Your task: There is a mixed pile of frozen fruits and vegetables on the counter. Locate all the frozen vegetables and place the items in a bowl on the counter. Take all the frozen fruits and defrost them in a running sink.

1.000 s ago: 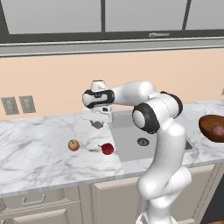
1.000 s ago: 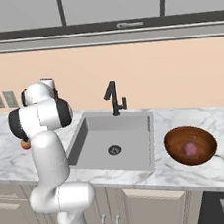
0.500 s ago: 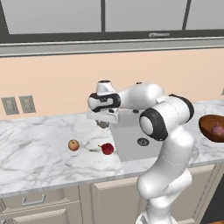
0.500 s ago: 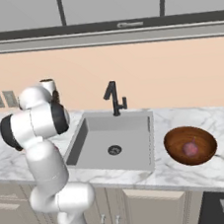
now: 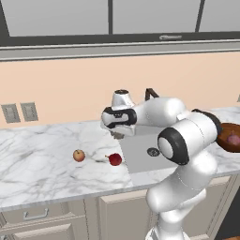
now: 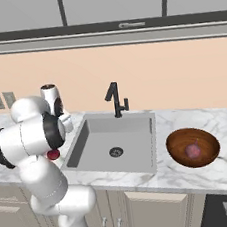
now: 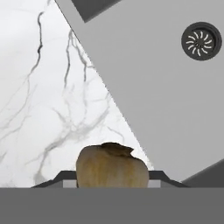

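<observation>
End effector (image 7: pixel 112 180) gripping olive-brown fruit (image 7: pixel 112 166), sink (image 7: pixel 166 100) edge below

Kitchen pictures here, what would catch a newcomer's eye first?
The white arm, bent over the marble counter beside the sink, its gripper shut on a small olive-brown fruit. Next, the dark wooden bowl right of the sink, with a pinkish ball inside. A red fruit and an orange one lie left of the sink.
</observation>
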### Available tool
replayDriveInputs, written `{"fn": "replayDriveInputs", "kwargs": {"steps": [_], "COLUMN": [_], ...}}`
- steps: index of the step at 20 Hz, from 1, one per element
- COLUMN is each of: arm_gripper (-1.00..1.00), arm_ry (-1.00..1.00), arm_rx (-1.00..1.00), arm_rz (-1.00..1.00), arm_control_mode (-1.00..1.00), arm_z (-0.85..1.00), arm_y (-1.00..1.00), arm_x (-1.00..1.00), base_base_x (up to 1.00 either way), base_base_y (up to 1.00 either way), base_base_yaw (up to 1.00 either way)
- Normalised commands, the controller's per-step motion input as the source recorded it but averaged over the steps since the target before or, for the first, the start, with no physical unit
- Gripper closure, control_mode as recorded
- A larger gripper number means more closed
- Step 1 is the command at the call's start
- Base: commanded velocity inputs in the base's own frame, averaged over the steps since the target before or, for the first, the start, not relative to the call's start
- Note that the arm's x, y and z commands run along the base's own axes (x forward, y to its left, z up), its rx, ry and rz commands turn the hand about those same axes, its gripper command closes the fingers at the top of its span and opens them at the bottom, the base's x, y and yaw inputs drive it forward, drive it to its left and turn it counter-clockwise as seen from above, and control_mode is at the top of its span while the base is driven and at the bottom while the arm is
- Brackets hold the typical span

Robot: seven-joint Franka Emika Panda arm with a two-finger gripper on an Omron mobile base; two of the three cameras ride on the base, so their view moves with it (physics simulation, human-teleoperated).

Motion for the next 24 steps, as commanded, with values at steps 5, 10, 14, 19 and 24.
{"fn": "replayDriveInputs", "kwargs": {"steps": [5,10,14,19,24], "arm_gripper": [1.00,1.00,1.00,1.00,1.00], "arm_ry": [-0.03,0.00,0.00,0.00,0.02], "arm_rx": [0.00,0.00,-0.02,-0.01,-0.02], "arm_rz": [-0.07,-0.09,-0.09,-0.09,-0.10], "arm_control_mode": [-1.00,-1.00,-1.00,-1.00,-1.00], "arm_z": [-0.02,-0.04,0.05,0.07,0.03], "arm_y": [-0.34,-0.38,-0.39,-0.38,-0.38], "arm_x": [-0.16,-0.06,0.00,-0.02,-0.01], "base_base_x": [0.00,0.00,0.00,0.00,0.00], "base_base_y": [0.00,0.00,0.00,0.00,0.00], "base_base_yaw": [0.00,0.00,0.00,0.00,0.00]}}
